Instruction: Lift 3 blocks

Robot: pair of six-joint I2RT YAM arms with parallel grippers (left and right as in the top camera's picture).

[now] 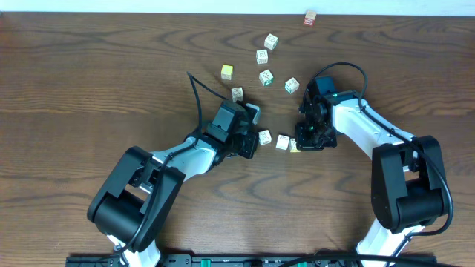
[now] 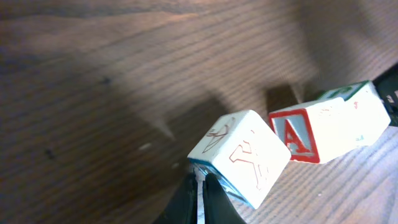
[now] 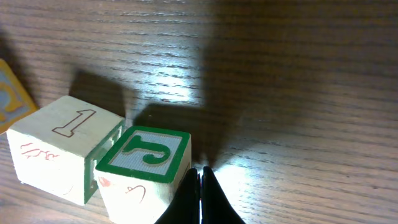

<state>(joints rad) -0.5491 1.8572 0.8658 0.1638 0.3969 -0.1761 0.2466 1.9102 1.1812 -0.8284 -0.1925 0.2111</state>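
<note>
Left gripper [image 2: 200, 190] closed — tilted red-marked block [image 2: 239, 155] at its tip.

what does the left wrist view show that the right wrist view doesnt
Only left wrist: a white block with red outline marks at the tips of the shut left end effector, and a red-framed A block beside it. Only right wrist: a green-framed J block, a block marked 1, a yellow-orange block's corner, the shut right end effector. Both: the wood table and two blocks side by side.
</note>
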